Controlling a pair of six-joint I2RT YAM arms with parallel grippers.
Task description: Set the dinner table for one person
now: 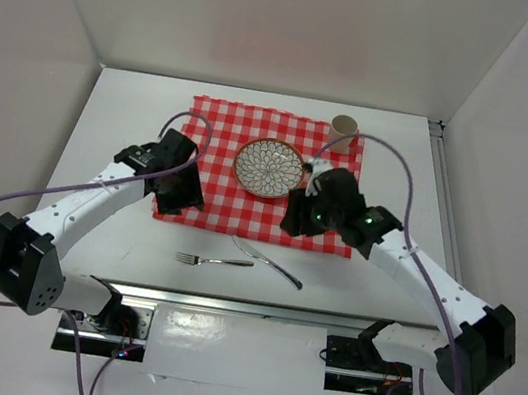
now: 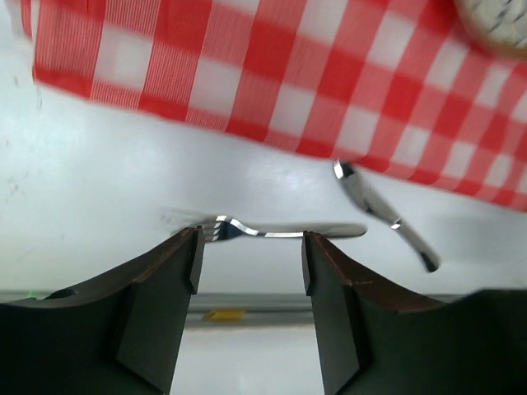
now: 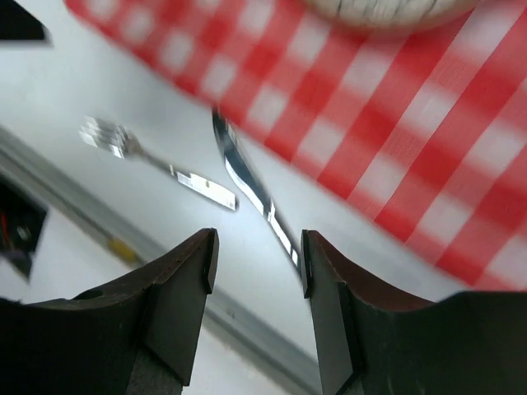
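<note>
On the white dinner table [image 1: 134, 125] lies a red-and-white checked cloth [image 1: 215, 189]. A patterned plate [image 1: 269, 168] sits on it, and a tan cup [image 1: 344, 127] stands at its far right corner. A fork [image 1: 215, 261] and a knife [image 1: 268, 262] lie on the bare table in front of the cloth; both show in the left wrist view, fork [image 2: 272, 231] and knife [image 2: 383, 214], and in the right wrist view, fork [image 3: 156, 162] and knife [image 3: 255, 193]. My left gripper [image 1: 179, 202] hovers open over the cloth's left edge. My right gripper [image 1: 298, 222] hovers open over the cloth's right part.
A metal rail [image 1: 245, 308] runs along the table's near edge, with both arm bases in front of it. White walls [image 1: 274, 17] close in the table at the back and both sides.
</note>
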